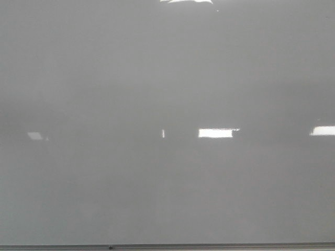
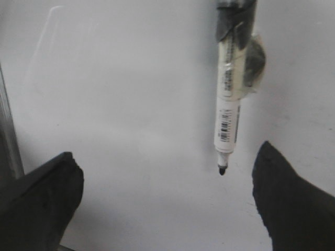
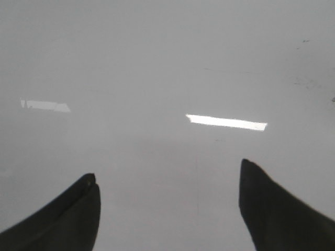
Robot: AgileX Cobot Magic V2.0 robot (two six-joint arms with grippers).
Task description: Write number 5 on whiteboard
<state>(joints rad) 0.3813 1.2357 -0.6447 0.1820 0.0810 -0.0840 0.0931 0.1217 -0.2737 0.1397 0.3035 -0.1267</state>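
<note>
The whiteboard (image 1: 167, 78) fills the front view, glossy pale grey, with a thin grey rail (image 1: 209, 246) along its lower edge. No number 5 or other marker line shows on it in any view. Neither gripper shows in the front view. In the left wrist view my left gripper (image 2: 166, 151) is open and empty over the board (image 2: 131, 78). A white marker (image 2: 227, 120), taped at its upper end, hangs between the fingers but nearer one of them. Its black tip (image 2: 222, 170) is uncapped; I cannot tell whether it touches the board. My right gripper (image 3: 167, 170) is open and empty over the board (image 3: 157, 63).
Bright rectangular light reflections (image 1: 215, 133) lie across the board, and two show in the right wrist view (image 3: 226, 122). A grey rail (image 2: 8, 130) runs along one edge of the left wrist view. Faint dark specks (image 3: 303, 78) mark the board.
</note>
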